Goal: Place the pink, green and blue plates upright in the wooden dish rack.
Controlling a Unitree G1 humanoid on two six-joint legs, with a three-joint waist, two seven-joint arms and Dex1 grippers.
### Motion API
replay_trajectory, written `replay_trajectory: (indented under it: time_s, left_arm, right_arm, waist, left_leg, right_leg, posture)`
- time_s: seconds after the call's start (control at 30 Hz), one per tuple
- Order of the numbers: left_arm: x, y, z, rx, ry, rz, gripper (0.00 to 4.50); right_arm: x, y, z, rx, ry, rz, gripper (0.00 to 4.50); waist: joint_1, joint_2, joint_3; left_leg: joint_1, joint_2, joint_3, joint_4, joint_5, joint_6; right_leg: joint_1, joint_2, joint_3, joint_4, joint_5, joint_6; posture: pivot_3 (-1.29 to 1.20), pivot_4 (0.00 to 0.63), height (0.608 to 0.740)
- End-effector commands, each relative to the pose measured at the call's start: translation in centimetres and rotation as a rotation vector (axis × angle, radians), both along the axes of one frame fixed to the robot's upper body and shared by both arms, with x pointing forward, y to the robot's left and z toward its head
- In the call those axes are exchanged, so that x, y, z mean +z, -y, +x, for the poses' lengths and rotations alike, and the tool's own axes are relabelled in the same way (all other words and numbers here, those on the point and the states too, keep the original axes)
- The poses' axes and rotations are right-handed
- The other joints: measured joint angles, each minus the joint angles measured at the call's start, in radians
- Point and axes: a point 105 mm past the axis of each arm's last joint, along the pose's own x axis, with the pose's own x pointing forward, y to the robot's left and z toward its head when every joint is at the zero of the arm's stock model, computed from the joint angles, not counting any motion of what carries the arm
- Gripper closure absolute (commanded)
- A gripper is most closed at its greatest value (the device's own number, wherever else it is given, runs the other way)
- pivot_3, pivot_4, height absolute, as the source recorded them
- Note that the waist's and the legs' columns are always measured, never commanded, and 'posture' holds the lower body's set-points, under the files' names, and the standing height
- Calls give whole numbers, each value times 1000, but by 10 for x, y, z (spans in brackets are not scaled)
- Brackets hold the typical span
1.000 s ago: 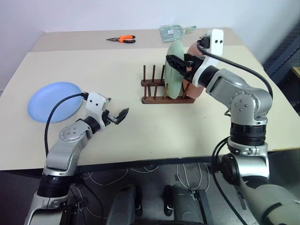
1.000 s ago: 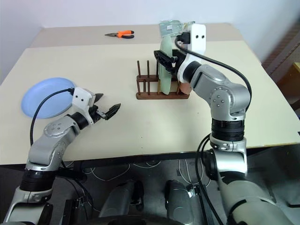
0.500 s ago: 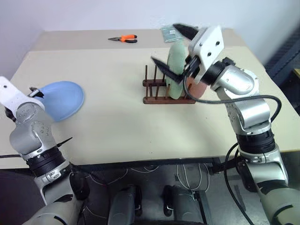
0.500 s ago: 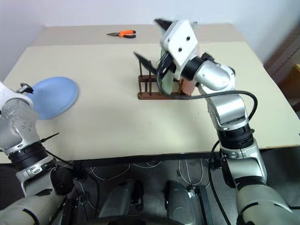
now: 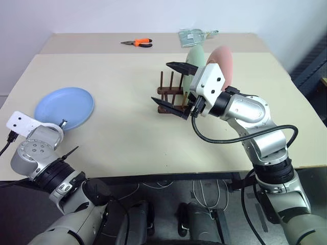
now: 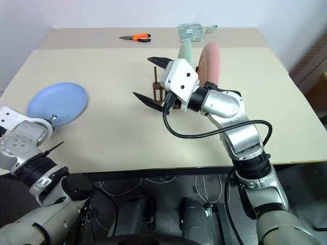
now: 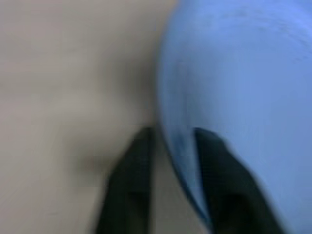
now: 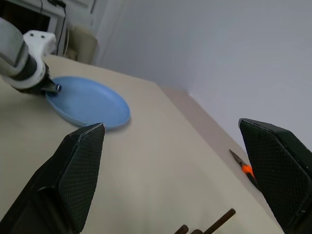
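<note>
Four cameras: a stereo head pair and one on each wrist.
The head pair looks forward and down from above the near edge of the table [image 5: 127,127], taking in the dish rack [image 5: 168,99] and blue plate [image 5: 64,107], the two eyes offset sideways. The left wrist camera sits very close to the blue plate's rim, its fingers [image 7: 129,180] astride it. The right wrist camera looks low across the table toward that plate and the orange pliers [image 8: 246,170], both shared with the head views.

Wooden dish rack [image 5: 171,97] — partly hidden behind right gripper [image 5: 171,84] fingers.
</note>
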Motion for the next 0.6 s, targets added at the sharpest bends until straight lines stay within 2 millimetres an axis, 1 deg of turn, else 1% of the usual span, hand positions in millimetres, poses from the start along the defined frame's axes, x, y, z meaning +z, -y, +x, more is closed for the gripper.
replay_trajectory:
  time_s: [0.03,0.07,0.1,0.13,0.23,0.3,0.33,0.37,0.43,0.5,0.6]
  left_arm:
    - [50,19,23,-157,153,203,4450]
    - [75,32,31,-231,243,285,4450]
    - [101,50,36,-309,344,359,4450]
    - [122,67,39,-380,425,414,4450]
    - [160,106,39,-535,549,538,4450]
    - [180,130,36,-637,614,589,4450]
    - [187,142,34,-681,640,597,4450]
    - [190,150,33,-713,636,602,4450]
    - [196,162,31,-742,645,594,4450]
    - [198,170,29,-764,658,574,4450]
    - [196,185,26,-825,655,569,4450]
  right_arm:
    - [6,0,-1,3,32,-14,0]
    - [4,-1,-1,5,39,-37,0]
    - [2,-4,-1,11,47,-60,0]
    - [0,-7,-1,19,58,-79,0]
    - [-5,-17,-2,41,113,-136,0]
    - [-9,-24,2,35,157,-177,0]
    - [-11,-27,7,16,194,-211,0]
    - [-12,-30,13,-9,235,-240,0]
    - [-12,-35,24,-44,301,-277,0]
    - [-12,-41,32,-60,342,-287,0]
    - [-11,-49,46,-95,400,-307,0]
  waist:
    - [1,0,0]
    - [1,-1,0]
    - [2,-1,0]
    - [2,-2,1]
    - [-4,-2,1]
    - [-13,-2,1]
    - [-22,-2,1]
    - [-29,-1,1]
    - [-33,-1,1]
    - [-32,-1,1]
    - [-31,-1,1]
  left_leg:
    - [0,0,0,0,0,0]
    - [0,0,0,0,0,0]
    - [0,-1,0,0,0,0]
    - [0,-1,0,0,0,0]
    - [0,-1,0,0,0,0]
    - [0,-1,0,0,0,-1]
    - [0,0,0,-1,0,-1]
    - [0,0,0,-1,1,-1]
    - [1,0,0,-1,1,-2]
    - [2,1,0,-1,2,-3]
    - [1,2,0,-1,2,-3]
  right_leg:
    - [0,0,0,0,0,0]
    - [0,0,0,0,0,0]
    - [0,1,-1,0,0,0]
    - [0,1,-1,0,0,0]
    - [0,1,-1,0,0,0]
    - [0,2,0,0,0,0]
    - [0,2,0,0,0,0]
    - [0,2,0,0,0,0]
    - [0,2,1,0,0,0]
    - [0,3,1,1,0,-1]
    - [0,4,2,1,0,-1]
  posture:
    - [0,150,740]
    - [0,150,740]
    - [0,150,740]
    - [0,150,740]
    - [0,150,740]
    - [0,150,740]
    - [0,150,740]
    - [0,150,740]
    - [0,150,740]
    - [0,150,740]
    - [0,150,740]
